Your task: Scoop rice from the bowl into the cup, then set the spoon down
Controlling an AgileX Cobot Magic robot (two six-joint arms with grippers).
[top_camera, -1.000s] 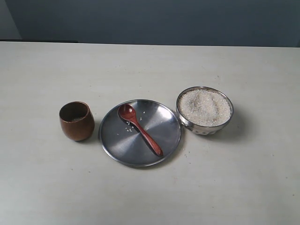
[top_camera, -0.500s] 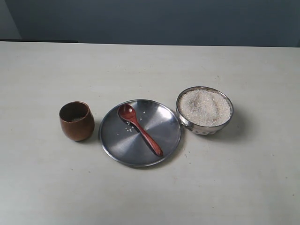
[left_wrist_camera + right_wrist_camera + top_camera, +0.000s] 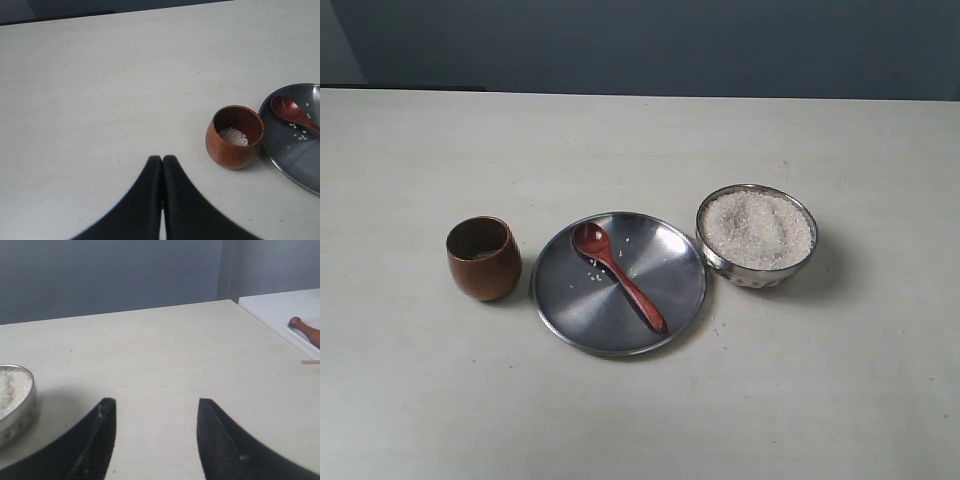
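Left gripper [image 3: 162, 159] clenched, black fingers [image 3: 145, 195] pressed flush with nothing between them, over bare pale table [image 3: 100, 90]. Right gripper [image 3: 156, 407] released, jaws about half open, grasping nothing, only tabletop in the gap. Near the left gripper, the wooden cup [image 3: 234, 137], upright, with a small patch of rice [image 3: 233, 136] at its dark bottom. Near the right gripper, the steel bowl [image 3: 752, 271], filled almost to the rim with a pale mound of the same grains. Between cup and bowl, a flat steel plate [image 3: 665, 270]. From the plate's centre in the exterior view: cup at 9 o'clock, just beside the rim but apart from it; bowl at 2 o'clock, close against the rim, contact impossible to tell. On the plate, the wooden spoon [image 3: 617, 274], lying loose, round end toward 11 o'clock, handle tip toward 5 o'clock, short of the rim. A few loose grains [image 3: 592, 275] just beside the spoon's neck. Well apart from the right gripper, a white board [image 3: 272, 307] with a reddish-brown wooden piece [image 3: 305, 330] on it, only partly in view.
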